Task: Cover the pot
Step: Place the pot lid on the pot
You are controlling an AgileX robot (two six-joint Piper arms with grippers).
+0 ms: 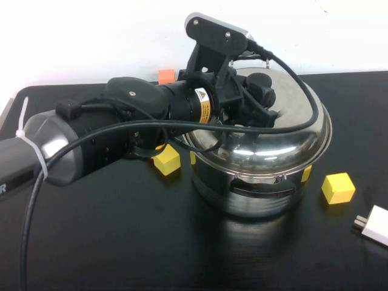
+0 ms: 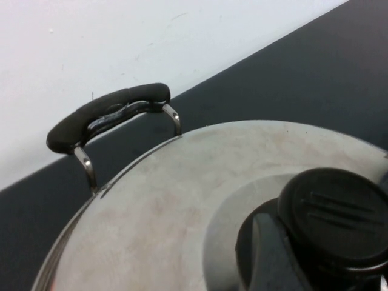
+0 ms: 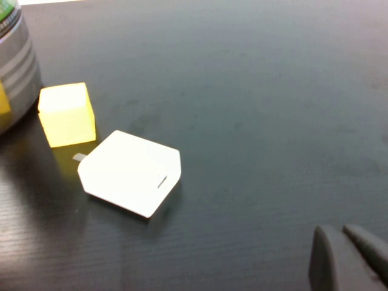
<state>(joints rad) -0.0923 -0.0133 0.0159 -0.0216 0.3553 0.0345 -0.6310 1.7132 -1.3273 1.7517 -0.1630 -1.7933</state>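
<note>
**Left gripper at lid knob, lid seated on pot — stock of the scene**

Left gripper: black, on the left arm, reaching in from the robot's left across the table to the crown of the lid. Its fingers stand on either side of the lid's round black plastic knob; they appear closed on it, partly spread to the knob's width (contact itself is hard to confirm, the fingers being dark against a dark knob).

Right gripper: only dark fingertips show at the edge of the right wrist view, low above bare table; they lie close together and read as shut, holding nothing. Not seen in the high view.

Large round shiny stainless-steel pot: straight-sided, standing upright on the black table, right of centre and towards the far edge.

Domed stainless-steel lid: resting on the pot's rim, roughly level and centred, overhanging all round.

Black side handle on steel brackets: at the pot's far side, beyond the lid's edge.

Key relation: knob directly between the left fingers, the pot straight beneath; the left arm is the near one, the right well apart. Judgement: the covering looks essentially done, and what remains is to let go and lift straight up without dragging the lid askew.

Sundries: yellow cube right of the pot; second yellow cube at its left; orange block at the far edge; white plug adapter near the right cube.
</note>
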